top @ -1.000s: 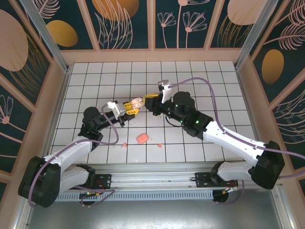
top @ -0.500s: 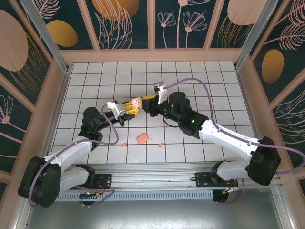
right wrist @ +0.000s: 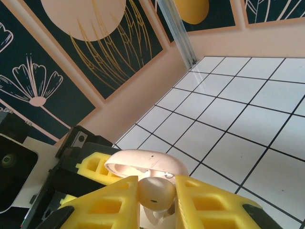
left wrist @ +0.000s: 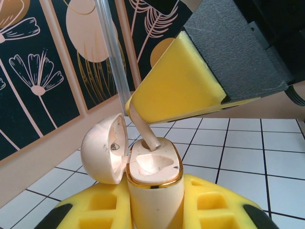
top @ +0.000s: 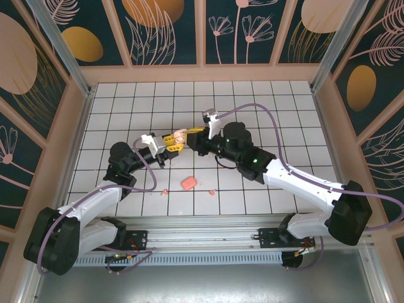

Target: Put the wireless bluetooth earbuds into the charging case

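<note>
From above, both arms meet over the middle of the white tiled tabletop [top: 284,113]. The left end effector [top: 174,142] is clenched on the charging case [top: 181,134] and holds it up from the tiles. The right end effector [top: 197,131] comes from the other side, its yellow tips right at the case. Nearer to the arm bases a second small pink case [top: 188,183] lies on the tabletop, and beside it are two tiny pink earbuds – one to its left [top: 165,190], one to its right [top: 212,190].

In the left wrist view, the charging case stands upright between the yellow fingers [left wrist: 90,207] of the left end effector, gripped by its lower body. Its lid [left wrist: 102,155] is open and hangs to the left on the hinge. A gold rim goes around the open top. One earbud [left wrist: 143,130] has its pale stem going down into a well of the case, while a yellow finger pad [left wrist: 176,90] of the right end effector is just above it.

In the right wrist view, the right end effector is closed on the earbud – its round head [right wrist: 155,191] sits squeezed between the two yellow fingers [right wrist: 109,202]. Just behind it the pale case [right wrist: 145,164] touches the earbud, and the left end effector's yellow fingers [right wrist: 95,164] hold that case.
</note>
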Tool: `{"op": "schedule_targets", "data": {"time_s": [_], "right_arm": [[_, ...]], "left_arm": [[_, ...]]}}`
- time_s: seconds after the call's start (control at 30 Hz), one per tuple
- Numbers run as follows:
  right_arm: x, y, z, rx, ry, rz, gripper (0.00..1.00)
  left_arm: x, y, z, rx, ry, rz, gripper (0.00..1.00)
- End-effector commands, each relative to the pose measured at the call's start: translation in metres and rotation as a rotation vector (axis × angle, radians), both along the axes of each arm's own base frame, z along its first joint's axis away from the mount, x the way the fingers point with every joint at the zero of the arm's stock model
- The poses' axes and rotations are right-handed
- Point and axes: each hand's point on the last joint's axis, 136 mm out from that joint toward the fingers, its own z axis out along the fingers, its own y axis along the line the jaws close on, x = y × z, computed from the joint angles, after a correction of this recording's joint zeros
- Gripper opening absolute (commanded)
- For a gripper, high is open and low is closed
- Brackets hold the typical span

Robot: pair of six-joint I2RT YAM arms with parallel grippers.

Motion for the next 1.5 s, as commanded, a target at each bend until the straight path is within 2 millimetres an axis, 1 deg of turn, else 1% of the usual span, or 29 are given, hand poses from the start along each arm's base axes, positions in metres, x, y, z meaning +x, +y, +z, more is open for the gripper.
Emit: {"op": "schedule_targets", "data": {"time_s": [0.0, 0.37, 0.6, 0.73, 0.93, 1.2, 1.47], "right_arm": [[-0.011, 0.001, 0.003, 0.004, -0.008, 0.036, 0.23], [-0.016, -0.001, -0.011, -0.048, 0.016, 0.056, 0.23], [-0.012, -0.005, -0.025, -0.108, 0.029, 0.029, 0.23], [-0.008, -0.008, -0.027, -0.127, 0.019, 0.002, 0.24], [-0.011, -0.008, -0.036, -0.179, 0.007, 0.024, 0.24], [-0.020, -0.008, -0.036, -0.224, -0.034, 0.092, 0.24], [-0.022, -0.012, -0.021, -0.235, -0.079, 0.125, 0.24]], "left_arm": [[-0.008, 0.000, 0.018, -0.038, -0.055, -0.019, 0.15], [-0.008, 0.000, 0.021, -0.048, -0.056, -0.020, 0.15], [-0.010, 0.000, 0.024, -0.054, -0.061, -0.027, 0.15], [-0.012, 0.000, 0.026, -0.058, -0.063, -0.033, 0.15], [-0.013, 0.000, 0.029, -0.069, -0.065, -0.039, 0.15], [-0.020, -0.001, 0.035, -0.090, -0.057, -0.079, 0.16], [-0.029, -0.006, 0.041, -0.109, -0.036, -0.154, 0.17]]}}
